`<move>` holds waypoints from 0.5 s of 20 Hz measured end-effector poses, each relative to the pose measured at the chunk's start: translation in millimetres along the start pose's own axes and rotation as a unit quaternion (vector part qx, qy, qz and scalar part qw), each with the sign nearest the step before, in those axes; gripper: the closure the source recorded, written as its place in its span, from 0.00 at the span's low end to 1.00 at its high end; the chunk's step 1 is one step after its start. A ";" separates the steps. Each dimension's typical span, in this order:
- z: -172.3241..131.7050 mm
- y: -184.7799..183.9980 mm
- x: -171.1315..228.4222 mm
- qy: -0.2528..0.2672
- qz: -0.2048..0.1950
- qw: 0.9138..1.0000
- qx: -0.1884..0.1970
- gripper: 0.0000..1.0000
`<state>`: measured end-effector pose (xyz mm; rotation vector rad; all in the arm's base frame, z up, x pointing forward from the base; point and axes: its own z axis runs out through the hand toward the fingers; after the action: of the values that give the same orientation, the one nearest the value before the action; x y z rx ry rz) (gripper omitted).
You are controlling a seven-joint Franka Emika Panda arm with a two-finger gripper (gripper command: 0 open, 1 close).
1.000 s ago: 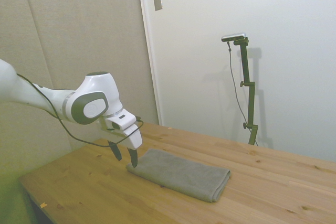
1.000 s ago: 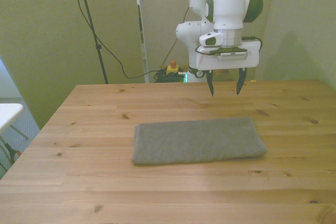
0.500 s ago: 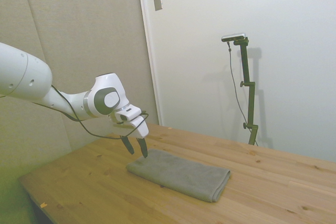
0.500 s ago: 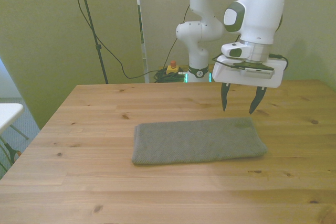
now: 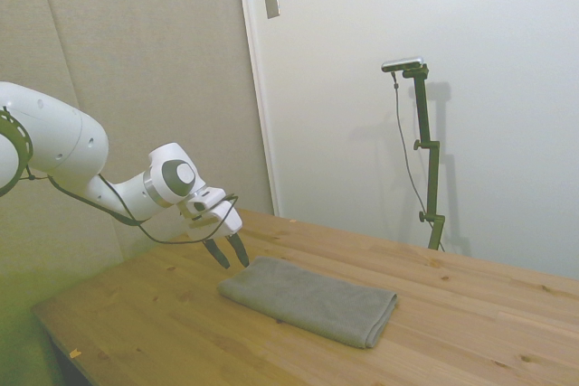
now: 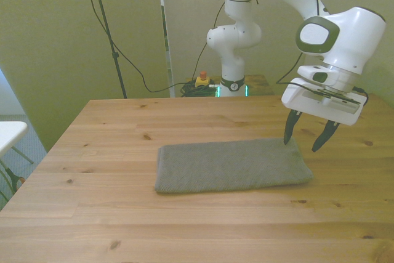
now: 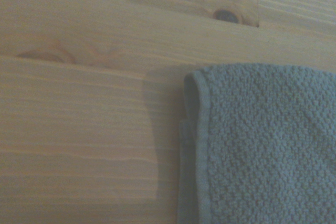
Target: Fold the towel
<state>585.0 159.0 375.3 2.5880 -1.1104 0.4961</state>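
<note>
Front view shows the wooden tabletop (image 6: 92,214) carrying the grey towel (image 6: 231,164), which lies flat near the middle as a long folded strip. At the towel's end on the front view's right, the hand (image 6: 306,137) hangs tilted just above the corner, its two dark fingers (image 6: 288,129) spread apart and holding nothing.

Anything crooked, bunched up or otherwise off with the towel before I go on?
Nothing stands out. The towel lies flat on the table as a tidy folded strip, its edges fairly even. The gripper hangs open above its end on the front view's right.
</note>
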 end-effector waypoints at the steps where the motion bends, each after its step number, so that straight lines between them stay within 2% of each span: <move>1: -1.0 -2.3 -4.2 0.008 0.000 1.000 -0.006 0.00; 10: 21.3 -2.8 -7.8 0.023 0.008 0.999 -0.029 0.00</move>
<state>586.3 157.7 352.6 2.5073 -1.1152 0.5165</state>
